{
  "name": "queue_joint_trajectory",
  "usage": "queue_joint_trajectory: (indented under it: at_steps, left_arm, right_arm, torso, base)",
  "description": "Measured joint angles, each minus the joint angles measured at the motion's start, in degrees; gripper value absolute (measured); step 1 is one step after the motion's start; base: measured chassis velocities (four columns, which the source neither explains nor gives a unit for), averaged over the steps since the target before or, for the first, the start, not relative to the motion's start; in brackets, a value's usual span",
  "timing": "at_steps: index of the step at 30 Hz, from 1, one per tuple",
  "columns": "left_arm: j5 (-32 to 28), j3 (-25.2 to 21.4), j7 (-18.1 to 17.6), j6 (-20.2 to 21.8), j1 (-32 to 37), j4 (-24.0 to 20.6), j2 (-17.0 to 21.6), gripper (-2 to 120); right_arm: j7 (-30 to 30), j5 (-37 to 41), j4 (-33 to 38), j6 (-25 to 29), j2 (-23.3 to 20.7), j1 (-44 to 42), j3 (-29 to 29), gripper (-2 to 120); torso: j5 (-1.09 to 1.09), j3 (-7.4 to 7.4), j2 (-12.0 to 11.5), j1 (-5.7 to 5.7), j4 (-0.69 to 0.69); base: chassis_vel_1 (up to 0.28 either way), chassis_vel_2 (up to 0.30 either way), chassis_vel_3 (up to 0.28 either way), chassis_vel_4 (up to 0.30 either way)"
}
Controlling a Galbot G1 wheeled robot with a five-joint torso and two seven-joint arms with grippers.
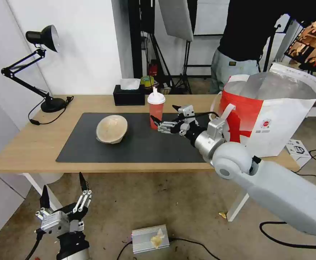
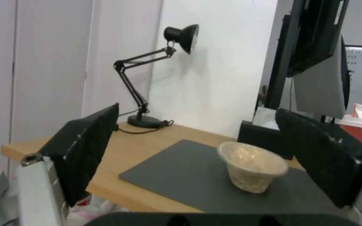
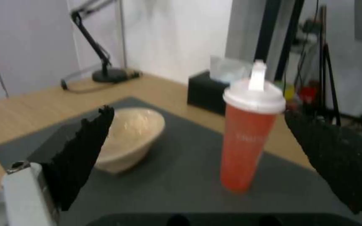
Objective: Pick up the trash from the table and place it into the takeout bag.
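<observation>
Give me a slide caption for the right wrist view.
Open right gripper approaches the red drink cup beside the beige pulp bowl.

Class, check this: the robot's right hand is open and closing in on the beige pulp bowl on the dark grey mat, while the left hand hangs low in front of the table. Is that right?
One detail is wrong. The open right hand is closing in on the tall red drink cup with white dome lid, not the beige pulp bowl; the right wrist view shows the cup between its fingers. The rest stands: left hand low before the light-wood table.

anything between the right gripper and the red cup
Nothing visible. The right gripper is open beside the red cup on the mat, with bare mat between them. The beige bowl sits off toward the lamp side.
</observation>
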Motion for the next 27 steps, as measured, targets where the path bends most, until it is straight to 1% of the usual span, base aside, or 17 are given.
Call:
queue_joint_trajectory:
  at_steps: [2, 8, 12, 17, 27]
  left_arm:
    - [0.26, 0.13, 0.0, -0.08, 0.17, -0.18, -0.13, 100]
    - [0.62, 0.36, 0.0, -0.37, 0.74, -0.33, -0.34, 100]
    - [0.8, 0.38, 0.0, -0.61, 1.15, -0.45, -0.4, 100]
    - [0.89, 0.37, 0.2, -0.78, 1.57, -0.87, -0.48, 100]
    - [0.84, 0.27, 1.04, -1.31, 1.93, -0.94, -0.47, 100]
  right_arm:
    - [0.56, 1.04, 0.04, -1.89, -0.24, 0.51, 0.01, 100]
    - [2.1, 2.28, -0.45, -4.79, -0.27, 1.49, -0.14, 100]
    - [3.66, 3.27, -2.12, -6.83, 0.87, 2.49, -0.25, 100]
    - [4.36, 4.23, -4.49, -7.75, 2.52, 3.2, -0.25, 100]
    - [4.28, 3.99, -9.05, -7.76, 5.36, 4.3, -1.21, 100]
  torso:
    - [0.0, 0.0, 0.0, 0.0, 0.0]
    - [0.0, 0.0, 0.0, -0.01, 0.0]
    - [0.0, 0.0, 0.0, -0.01, 0.0]
    - [0.0, 0.0, 0.0, -0.01, 0.0]
    - [0.0, 0.0, 0.0, 0.0, 0.0]
  base:
    - [0.0, 0.0, 0.0, 0.0]
    - [0.0, 0.0, 0.0, 0.0]
    - [0.0, 0.0, 0.0, 0.0]
    - [0.0, 0.0, 0.0, 0.0]
    - [0.0, 0.0, 0.0, 0.0]
